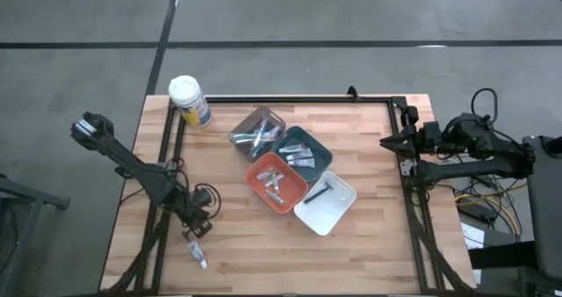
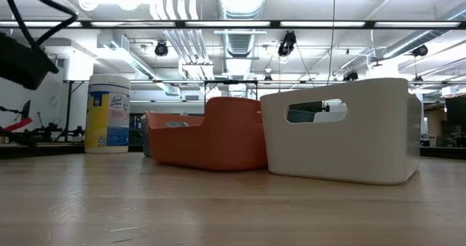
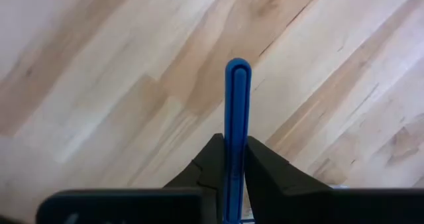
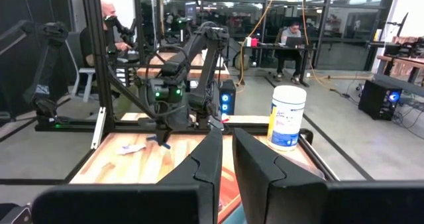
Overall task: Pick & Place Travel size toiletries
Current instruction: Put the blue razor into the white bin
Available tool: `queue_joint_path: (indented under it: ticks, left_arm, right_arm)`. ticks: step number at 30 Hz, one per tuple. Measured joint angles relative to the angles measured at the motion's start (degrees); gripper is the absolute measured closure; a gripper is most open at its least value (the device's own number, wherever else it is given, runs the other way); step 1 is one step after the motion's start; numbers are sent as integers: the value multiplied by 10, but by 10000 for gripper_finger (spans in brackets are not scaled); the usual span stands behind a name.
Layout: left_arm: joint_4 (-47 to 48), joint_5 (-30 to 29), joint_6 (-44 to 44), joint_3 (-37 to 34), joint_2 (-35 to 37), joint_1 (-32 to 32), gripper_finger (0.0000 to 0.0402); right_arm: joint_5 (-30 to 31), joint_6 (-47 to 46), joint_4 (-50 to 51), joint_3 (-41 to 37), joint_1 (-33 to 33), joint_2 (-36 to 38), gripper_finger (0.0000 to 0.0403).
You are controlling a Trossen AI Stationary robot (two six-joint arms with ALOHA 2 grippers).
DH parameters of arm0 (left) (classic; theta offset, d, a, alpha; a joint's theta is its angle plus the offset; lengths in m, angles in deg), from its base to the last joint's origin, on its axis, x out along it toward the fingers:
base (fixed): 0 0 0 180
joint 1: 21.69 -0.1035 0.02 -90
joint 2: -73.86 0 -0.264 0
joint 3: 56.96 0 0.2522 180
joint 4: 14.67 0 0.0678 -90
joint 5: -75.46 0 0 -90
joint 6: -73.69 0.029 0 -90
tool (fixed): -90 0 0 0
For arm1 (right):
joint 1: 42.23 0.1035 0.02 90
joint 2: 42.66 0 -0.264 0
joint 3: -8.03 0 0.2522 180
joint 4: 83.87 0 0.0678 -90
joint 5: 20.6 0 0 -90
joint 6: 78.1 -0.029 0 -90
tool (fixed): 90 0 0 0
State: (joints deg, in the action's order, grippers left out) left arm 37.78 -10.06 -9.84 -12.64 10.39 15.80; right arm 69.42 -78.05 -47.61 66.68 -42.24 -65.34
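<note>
My left gripper (image 1: 198,229) is over the table's near-left part, shut on a thin blue stick (image 3: 237,105). A small white tube (image 1: 198,255) lies flat on the wood just near of it and also shows in the right wrist view (image 4: 132,148). More small tubes and sticks lie in the clear tray (image 1: 257,132), the teal tray (image 1: 301,152) and the orange tray (image 1: 277,183). A slim dark piece lies in the white tray (image 1: 325,202). My right gripper (image 4: 225,151) waits shut at the table's right edge, holding nothing. My left gripper pinches the blue stick between its two fingers (image 3: 265,168). The stick runs along the fingers, and its rounded free end (image 3: 237,66) juts out well past the fingertips, toward the table. Whether that end touches the wood, I cannot tell.
A big white-lidded yellow-blue canister (image 1: 189,99) stands at the table's far-left corner. The four trays cluster in the table's middle; in the low view the orange tray (image 2: 211,140) and the white tray (image 2: 342,129) fill the centre. Bare wood lies around the left gripper. People sit beyond the table.
</note>
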Motion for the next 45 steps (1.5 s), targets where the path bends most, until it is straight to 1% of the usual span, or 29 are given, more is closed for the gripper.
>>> queue_joint_path:
  ticks: [4, 10, 14, 20, 24, 28, 31, 33, 35, 37, 39, 40, 45]
  left_arm:
    - [4, -23, 37, 14, 0, -6, 364]
    - [3, -46, 78, 37, 0, -16, 358]
    - [-20, -87, 122, 49, 0, -17, 360]
    - [-92, -159, 226, 59, 0, -33, 358]
    - [-166, -187, 303, 59, 0, -53, 358]
    - [-262, -210, 380, 59, -1, -72, 359]
    - [-342, -238, 453, 59, -5, -79, 358]
    - [-394, -267, 509, 59, -11, -81, 357]
    - [-446, -311, 566, 59, -19, -82, 357]
    - [-500, -356, 606, 59, -30, -82, 357]
    - [-555, -386, 641, 59, -50, -83, 357]
    - [-581, -394, 659, 59, -62, -83, 357]
    - [-698, -395, 725, 59, -126, -90, 356]
  right_arm:
    - [0, 0, 0, 0, 0, 0, 369]
    - [0, 0, 0, 0, 0, 0, 369]
    - [0, 0, 0, 0, 0, 0, 369]
    - [0, 0, 0, 0, 0, 0, 369]
    - [0, 0, 0, 0, 0, 0, 369]
    - [0, 0, 0, 0, 0, 0, 369]
    - [0, 0, 0, 0, 0, 0, 369]
    - [0, 0, 0, 0, 0, 0, 369]
    - [0, 1, 0, 0, 0, 0, 369]
    - [0, 0, 0, 0, 0, 0, 369]
    - [0, 1, 0, 0, 0, 0, 369]
    - [0, 1, 0, 0, 0, 0, 369]
    - [0, 1, 0, 0, 0, 0, 369]
